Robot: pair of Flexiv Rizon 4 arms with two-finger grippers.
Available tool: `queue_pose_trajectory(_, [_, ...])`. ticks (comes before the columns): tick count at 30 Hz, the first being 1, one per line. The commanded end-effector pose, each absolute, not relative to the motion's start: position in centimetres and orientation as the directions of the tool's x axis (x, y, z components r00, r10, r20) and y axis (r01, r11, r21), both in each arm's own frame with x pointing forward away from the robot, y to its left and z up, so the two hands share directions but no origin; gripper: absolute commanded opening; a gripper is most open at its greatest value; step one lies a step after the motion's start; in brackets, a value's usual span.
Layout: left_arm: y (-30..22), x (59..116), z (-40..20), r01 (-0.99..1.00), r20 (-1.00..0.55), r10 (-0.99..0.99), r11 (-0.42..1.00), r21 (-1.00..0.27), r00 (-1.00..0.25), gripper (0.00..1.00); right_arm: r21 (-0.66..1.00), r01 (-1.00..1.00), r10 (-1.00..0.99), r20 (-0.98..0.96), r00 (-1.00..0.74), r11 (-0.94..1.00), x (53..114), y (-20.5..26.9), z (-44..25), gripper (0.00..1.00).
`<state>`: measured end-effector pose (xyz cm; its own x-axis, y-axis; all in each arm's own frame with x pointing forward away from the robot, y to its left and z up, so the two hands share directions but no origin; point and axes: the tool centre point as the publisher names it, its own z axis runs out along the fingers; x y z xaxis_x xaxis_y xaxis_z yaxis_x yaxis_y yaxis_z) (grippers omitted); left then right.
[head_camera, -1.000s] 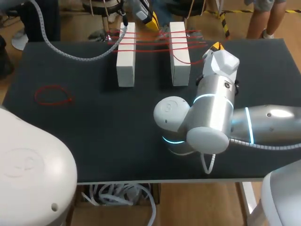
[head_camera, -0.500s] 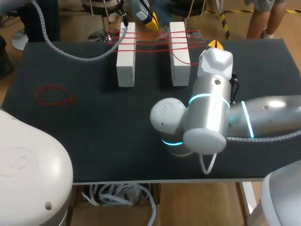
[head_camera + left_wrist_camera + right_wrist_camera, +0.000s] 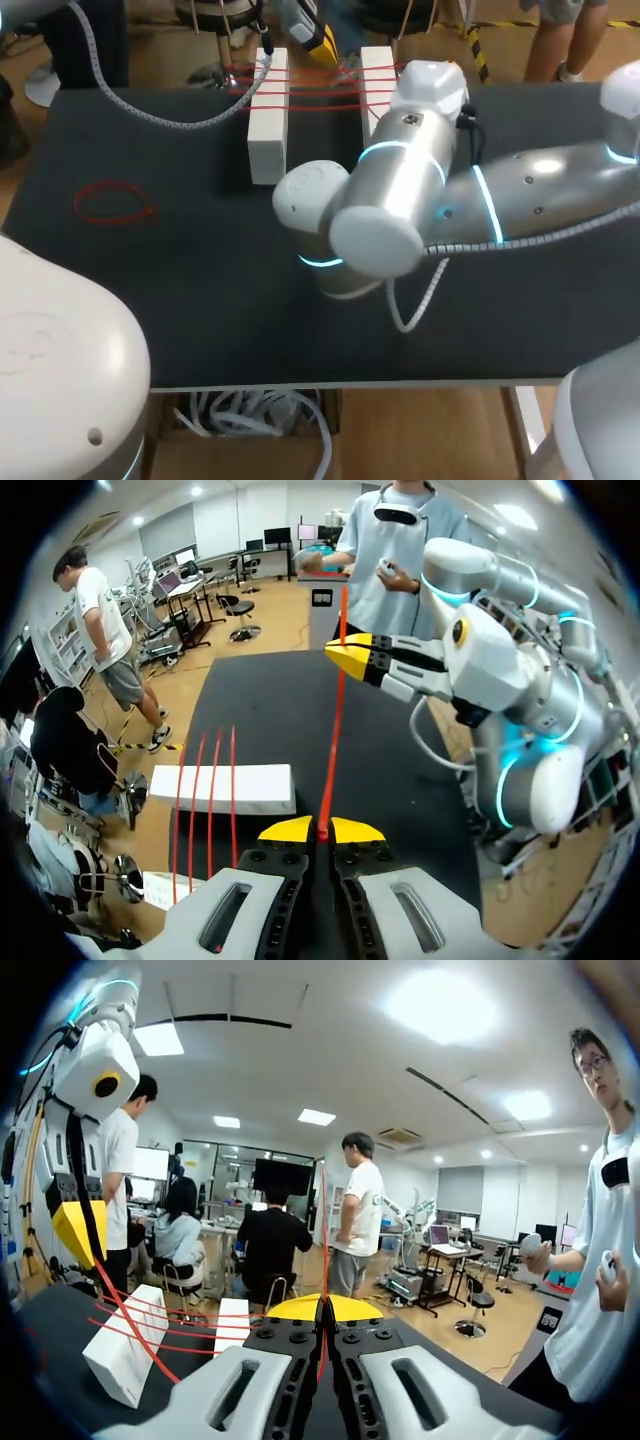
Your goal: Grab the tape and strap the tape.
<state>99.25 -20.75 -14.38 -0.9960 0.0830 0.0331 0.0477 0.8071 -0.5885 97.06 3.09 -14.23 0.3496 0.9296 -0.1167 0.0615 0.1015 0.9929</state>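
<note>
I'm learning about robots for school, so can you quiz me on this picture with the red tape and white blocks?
1. How many white rectangular blocks stand on the black table? A one, B two, C four.
2. True or false: the left gripper is open and empty.
3. Fill in: the loose loop of thin red tape lies toward the robot's ___ side.
Key: 1 B. 2 false; it is shut on the taut red tape strand. 3 left.

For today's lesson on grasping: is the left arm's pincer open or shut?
Shut on the red tape: the left pincer has both yellow tips pressed together around the strand.
</note>
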Motion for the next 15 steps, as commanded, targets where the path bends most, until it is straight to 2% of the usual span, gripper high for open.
queue_pose_trajectory(1, [-20.8,99.3,-14.3,0.047,0.034,0.083,0.809,-0.586,-0.996,0.00,0.993,0.063,0.928,-0.116,0.354,0.100,97.1,3.3,-14.1,0.00])
queue_pose_trajectory(8, [-20.8,99.3,-14.3,0.047,0.034,0.083,0.809,-0.586,-0.996,0.00,0.993,0.063,0.928,-0.116,0.354,0.100,97.1,3.3,-14.1,0.00])
queue_pose_trajectory(13, [-20.8,99.3,-14.3,0.047,0.034,0.083,0.809,-0.586,-0.996,0.00,0.870,0.141,0.785,-0.488,0.381,0.472,96.6,6.8,-14.7,0.00])
queue_pose_trajectory(15, [-20.8,99.3,-14.3,0.047,0.034,0.083,0.809,-0.586,-0.996,0.00,0.824,0.150,0.732,-0.557,0.392,0.546,96.7,7.5,-15.0,0.00])
